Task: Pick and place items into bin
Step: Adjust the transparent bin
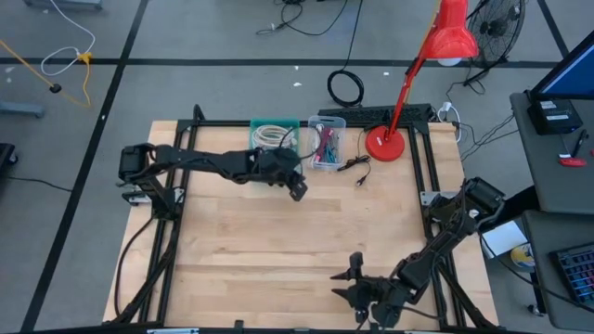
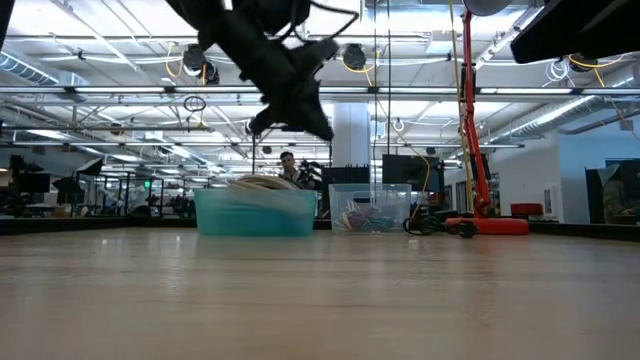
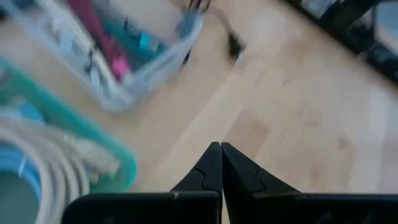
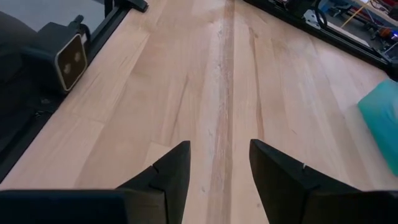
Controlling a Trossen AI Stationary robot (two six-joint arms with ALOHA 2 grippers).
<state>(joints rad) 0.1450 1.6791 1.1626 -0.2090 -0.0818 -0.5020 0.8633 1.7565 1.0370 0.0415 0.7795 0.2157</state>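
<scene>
A teal bin [image 1: 275, 134] at the table's far edge holds light blue, white and beige cable coils [image 3: 37, 165]. Beside it, a clear bin [image 1: 328, 144] holds small teal, maroon and pink bundled cords [image 3: 118, 46]. My left gripper [image 1: 297, 188] hangs in the air just on the near side of the two bins, shut and empty; the left wrist view shows its fingertips [image 3: 221, 149] together above bare wood. My right gripper [image 1: 351, 278] waits open near the table's near edge, over bare wood [image 4: 217, 155].
A red desk lamp [image 1: 388, 141] stands on the far right of the table, its black cord end [image 1: 360, 169] lying on the wood next to the clear bin. A black frame [image 1: 427, 176] borders the table. The middle of the tabletop [image 1: 297, 237] is bare wood.
</scene>
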